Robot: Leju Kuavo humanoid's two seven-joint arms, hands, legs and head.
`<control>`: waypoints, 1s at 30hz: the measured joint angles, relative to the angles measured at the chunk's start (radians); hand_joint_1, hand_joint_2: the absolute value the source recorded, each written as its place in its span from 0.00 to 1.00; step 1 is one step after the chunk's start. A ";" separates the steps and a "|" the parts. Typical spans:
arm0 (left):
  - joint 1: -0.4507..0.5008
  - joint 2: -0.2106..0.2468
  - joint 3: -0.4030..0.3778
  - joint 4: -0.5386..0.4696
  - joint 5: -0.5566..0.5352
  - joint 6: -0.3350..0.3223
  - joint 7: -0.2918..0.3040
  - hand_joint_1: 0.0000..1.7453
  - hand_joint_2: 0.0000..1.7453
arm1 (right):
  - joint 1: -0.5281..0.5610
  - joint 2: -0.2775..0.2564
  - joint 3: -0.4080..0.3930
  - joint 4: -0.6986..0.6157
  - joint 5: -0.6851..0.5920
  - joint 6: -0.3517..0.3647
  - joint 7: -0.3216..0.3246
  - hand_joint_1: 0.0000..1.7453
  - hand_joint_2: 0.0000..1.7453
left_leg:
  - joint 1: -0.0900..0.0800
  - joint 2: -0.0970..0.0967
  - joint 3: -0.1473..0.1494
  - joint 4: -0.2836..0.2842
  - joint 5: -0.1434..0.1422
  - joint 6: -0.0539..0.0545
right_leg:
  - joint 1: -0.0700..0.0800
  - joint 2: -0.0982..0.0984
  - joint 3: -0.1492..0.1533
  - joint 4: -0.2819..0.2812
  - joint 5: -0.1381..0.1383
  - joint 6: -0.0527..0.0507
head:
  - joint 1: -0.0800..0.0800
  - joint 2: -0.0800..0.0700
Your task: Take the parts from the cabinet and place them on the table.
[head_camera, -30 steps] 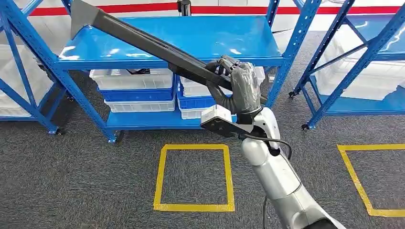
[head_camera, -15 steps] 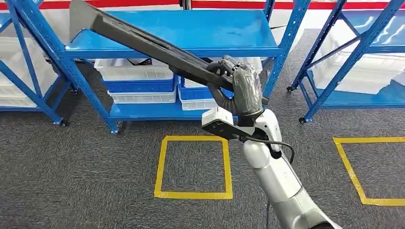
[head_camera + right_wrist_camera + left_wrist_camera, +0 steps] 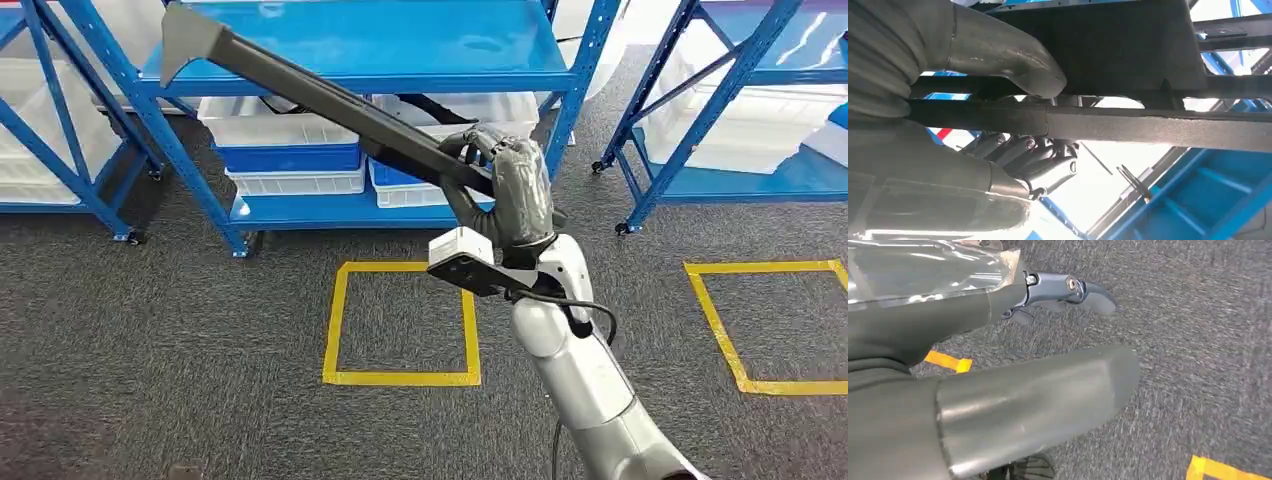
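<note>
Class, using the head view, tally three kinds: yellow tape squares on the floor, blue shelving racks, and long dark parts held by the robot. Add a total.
yellow tape squares: 2
blue shelving racks: 3
long dark part, gripped by the right hand: 1
Total: 6

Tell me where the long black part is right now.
In the head view the long black part is gripped by the right hand and slants up and to the left, in front of the blue shelving rack, above the yellow floor square.
</note>
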State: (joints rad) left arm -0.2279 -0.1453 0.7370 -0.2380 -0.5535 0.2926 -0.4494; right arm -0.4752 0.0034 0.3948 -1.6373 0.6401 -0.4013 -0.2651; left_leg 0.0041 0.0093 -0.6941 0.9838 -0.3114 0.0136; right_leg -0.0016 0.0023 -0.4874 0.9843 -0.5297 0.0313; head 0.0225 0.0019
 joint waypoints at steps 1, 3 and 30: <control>0.000 0.000 0.000 0.000 0.000 0.003 0.000 0.00 0.00 | 0.000 0.000 -0.002 0.000 -0.002 0.000 0.000 1.00 1.00 | 0.000 -0.001 -0.002 -0.003 0.005 -0.007 | -0.015 -0.001 -0.002 -0.008 0.010 -0.015 | 0.000 0.000; 0.001 0.002 0.000 0.000 0.002 0.007 -0.004 0.00 0.00 | 0.000 0.000 -0.007 0.000 -0.016 0.004 -0.003 1.00 1.00 | 0.007 -0.006 -0.026 0.058 -0.080 -0.016 | -0.020 -0.004 0.000 -0.008 0.027 -0.036 | -0.003 0.000; 0.027 0.010 0.005 0.000 0.032 0.013 -0.039 0.00 0.00 | -0.001 -0.017 -0.032 0.038 -0.068 0.016 -0.038 1.00 1.00 | 0.014 -0.012 0.058 0.030 -0.081 -0.013 | -0.026 0.007 -0.076 0.043 0.051 0.013 | -0.003 0.000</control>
State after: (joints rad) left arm -0.2014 -0.1354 0.7424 -0.2380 -0.5219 0.3059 -0.4883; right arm -0.4761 -0.0137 0.3624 -1.5991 0.5726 -0.3849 -0.3029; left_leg 0.0186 -0.0026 -0.6365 1.0137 -0.3928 0.0003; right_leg -0.0276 0.0092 -0.5637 1.0270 -0.4782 0.0443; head 0.0198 0.0019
